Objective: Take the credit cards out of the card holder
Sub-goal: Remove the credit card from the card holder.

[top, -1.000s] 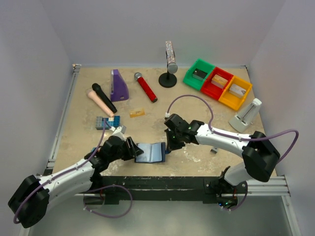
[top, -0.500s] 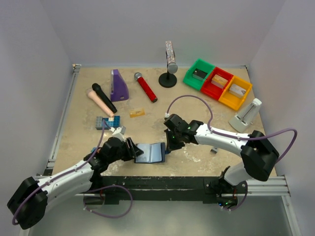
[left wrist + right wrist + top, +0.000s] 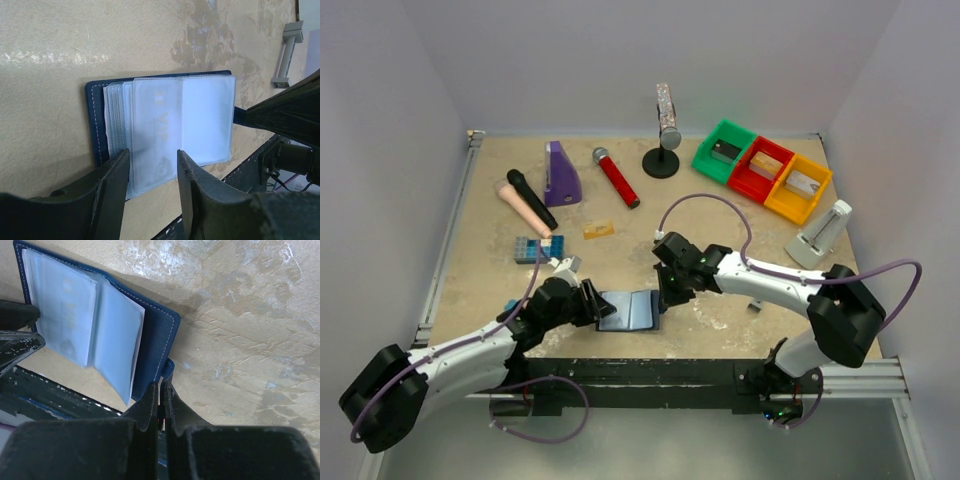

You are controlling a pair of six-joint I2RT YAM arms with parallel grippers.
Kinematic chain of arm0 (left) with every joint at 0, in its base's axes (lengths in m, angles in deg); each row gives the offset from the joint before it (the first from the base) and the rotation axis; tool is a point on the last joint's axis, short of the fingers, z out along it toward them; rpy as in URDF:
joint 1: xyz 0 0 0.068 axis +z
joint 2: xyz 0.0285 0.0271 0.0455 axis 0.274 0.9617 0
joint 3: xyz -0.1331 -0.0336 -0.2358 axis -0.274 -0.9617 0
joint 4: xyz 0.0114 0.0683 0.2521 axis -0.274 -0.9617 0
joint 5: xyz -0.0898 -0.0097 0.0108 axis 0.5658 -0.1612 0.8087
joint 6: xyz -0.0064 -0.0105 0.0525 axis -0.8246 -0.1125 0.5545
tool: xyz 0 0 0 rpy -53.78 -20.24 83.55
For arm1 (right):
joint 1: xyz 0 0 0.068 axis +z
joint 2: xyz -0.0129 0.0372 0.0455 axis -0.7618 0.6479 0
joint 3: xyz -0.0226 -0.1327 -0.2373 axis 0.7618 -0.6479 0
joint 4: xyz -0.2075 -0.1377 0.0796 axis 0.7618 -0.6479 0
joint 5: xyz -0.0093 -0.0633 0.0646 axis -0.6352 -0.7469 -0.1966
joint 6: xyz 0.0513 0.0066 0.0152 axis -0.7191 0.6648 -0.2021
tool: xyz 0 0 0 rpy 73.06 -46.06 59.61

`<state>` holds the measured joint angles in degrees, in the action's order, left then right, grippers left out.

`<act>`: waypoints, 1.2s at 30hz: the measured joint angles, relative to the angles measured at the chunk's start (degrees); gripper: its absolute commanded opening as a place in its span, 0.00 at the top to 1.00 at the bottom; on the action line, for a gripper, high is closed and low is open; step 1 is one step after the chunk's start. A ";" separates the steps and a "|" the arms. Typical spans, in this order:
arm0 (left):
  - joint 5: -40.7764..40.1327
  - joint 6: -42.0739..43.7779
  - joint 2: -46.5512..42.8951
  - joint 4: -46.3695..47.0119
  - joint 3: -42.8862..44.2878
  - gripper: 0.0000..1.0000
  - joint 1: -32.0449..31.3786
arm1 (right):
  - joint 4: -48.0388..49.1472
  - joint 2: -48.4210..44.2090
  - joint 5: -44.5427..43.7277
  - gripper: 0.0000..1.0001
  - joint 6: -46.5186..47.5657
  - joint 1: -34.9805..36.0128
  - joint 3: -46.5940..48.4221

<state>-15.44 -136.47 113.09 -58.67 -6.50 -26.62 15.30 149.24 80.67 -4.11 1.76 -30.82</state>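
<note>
The dark navy card holder (image 3: 628, 311) lies open near the table's front edge, its clear plastic sleeves fanned out. A pale card with faint lettering (image 3: 160, 125) shows inside a sleeve. My left gripper (image 3: 592, 303) is open at the holder's left edge, and its jaws straddle the near edge of the sleeves (image 3: 152, 160). My right gripper (image 3: 665, 295) is shut on the holder's snap tab (image 3: 169, 368) at its right edge. A small flat orange-gold card (image 3: 599, 229) lies on the table farther back.
A studded blue brick block (image 3: 537, 248) sits behind my left arm. Black and pink handles (image 3: 528, 200), a purple wedge (image 3: 561, 173), a red microphone (image 3: 617, 178), a stand (image 3: 665, 130), three coloured bins (image 3: 763, 170) and a grey holder (image 3: 820, 235) stand farther back.
My left arm has shifted slightly at the holder's left edge. The holder has slid slightly to the right, and my right gripper has stayed about in place.
</note>
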 measured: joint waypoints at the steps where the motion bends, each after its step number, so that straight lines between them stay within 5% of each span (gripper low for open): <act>1: 0.37 -0.13 0.70 0.81 0.00 0.54 0.00 | 0.02 0.17 0.02 1.00 0.00 0.00 0.00; 36: 5.62 0.59 7.74 5.44 6.60 0.55 -1.99 | 2.12 2.91 1.57 1.00 -0.07 0.07 -1.73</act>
<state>-9.83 -135.88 120.82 -53.22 0.10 -28.61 17.42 152.14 82.25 -4.17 1.82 -32.55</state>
